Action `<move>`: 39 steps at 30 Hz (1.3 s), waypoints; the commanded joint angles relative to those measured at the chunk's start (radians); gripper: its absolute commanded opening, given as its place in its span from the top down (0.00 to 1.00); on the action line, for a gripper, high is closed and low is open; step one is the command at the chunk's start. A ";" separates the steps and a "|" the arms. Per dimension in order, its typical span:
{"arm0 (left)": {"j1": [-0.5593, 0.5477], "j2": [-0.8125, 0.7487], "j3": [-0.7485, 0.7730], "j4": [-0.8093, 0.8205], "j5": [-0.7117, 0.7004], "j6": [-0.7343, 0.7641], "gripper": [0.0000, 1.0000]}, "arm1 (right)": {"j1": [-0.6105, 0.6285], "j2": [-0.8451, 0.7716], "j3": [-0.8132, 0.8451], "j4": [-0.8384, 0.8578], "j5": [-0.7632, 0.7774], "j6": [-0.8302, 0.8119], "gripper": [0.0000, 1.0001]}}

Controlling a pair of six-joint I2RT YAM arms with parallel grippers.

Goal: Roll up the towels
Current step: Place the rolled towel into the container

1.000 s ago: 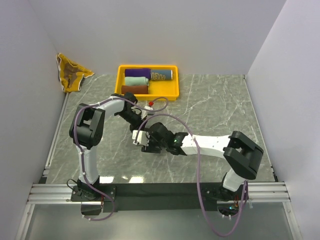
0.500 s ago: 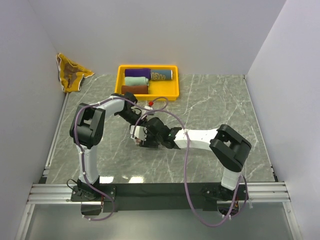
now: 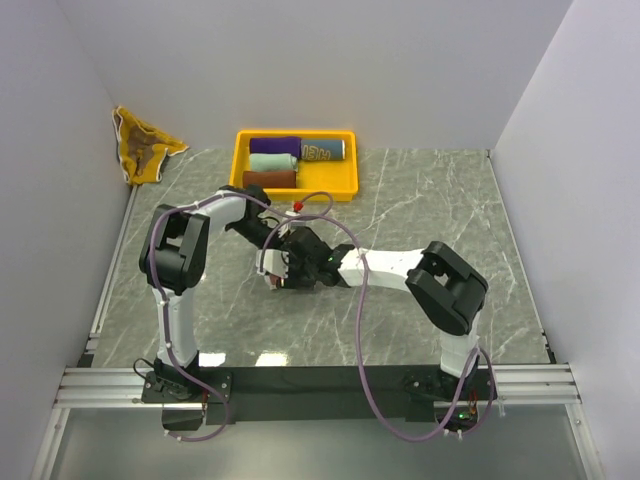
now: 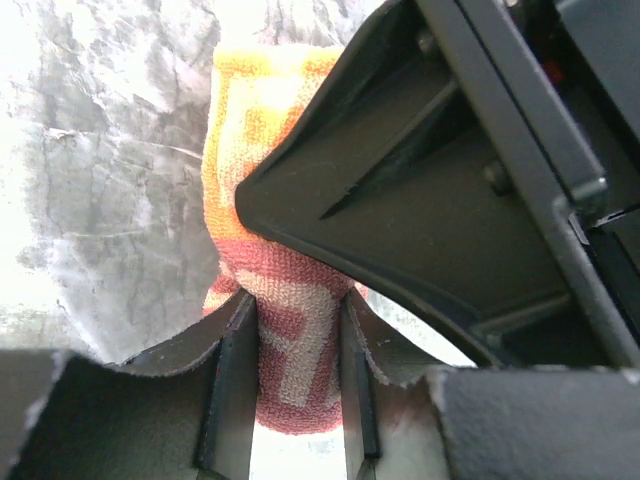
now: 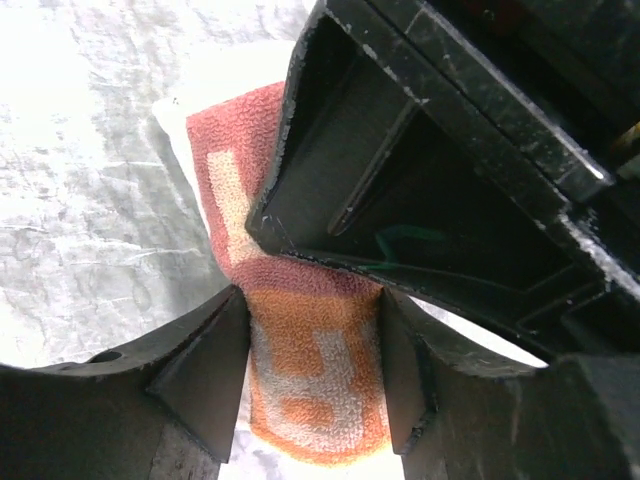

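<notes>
The towel is pinched at opposite ends by the left gripper and, apparently, the right gripper, holding its roll tight.

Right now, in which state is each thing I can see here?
red-orange towel: narrow bundle, gripped at both ends
left gripper: shut on its red end
right gripper: shut on its orange end
four rolled towels: lying in the yellow tray
brown-yellow towel: crumpled, unrolled, far left corner

Left claw and right claw crowd each other; table free rightward.
</notes>
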 commanded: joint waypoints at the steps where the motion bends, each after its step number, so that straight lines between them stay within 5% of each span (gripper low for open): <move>1: 0.016 0.066 -0.027 -0.093 -0.130 0.078 0.87 | -0.018 0.068 0.024 -0.142 -0.059 -0.025 0.52; 8: 0.074 0.035 -0.003 -0.157 -0.073 0.096 0.75 | -0.014 0.134 0.124 -0.350 -0.143 -0.076 0.70; 16: 0.152 -0.006 -0.050 -0.166 -0.069 0.113 0.63 | 0.006 0.168 0.150 -0.384 -0.126 -0.076 0.99; 23: 0.162 -0.037 -0.105 -0.098 -0.092 0.060 0.54 | 0.009 0.180 0.165 -0.378 -0.077 -0.050 1.00; 26: 0.157 -0.041 -0.121 -0.047 -0.109 0.027 0.57 | 0.009 0.154 0.135 -0.316 -0.025 -0.027 0.70; 28: 0.143 -0.044 -0.133 0.008 -0.141 -0.014 0.61 | 0.009 0.111 0.098 -0.276 -0.007 -0.007 0.64; 31: 0.120 -0.081 -0.200 0.114 -0.188 -0.097 0.74 | 0.009 0.062 0.086 -0.260 0.007 0.016 0.38; 33: 0.116 -0.087 -0.213 0.139 -0.214 -0.134 0.88 | 0.009 -0.005 0.061 -0.272 -0.020 0.019 0.11; 39: 0.116 -0.084 -0.188 0.165 -0.254 -0.177 0.99 | 0.009 -0.253 -0.040 -0.347 -0.137 0.014 0.05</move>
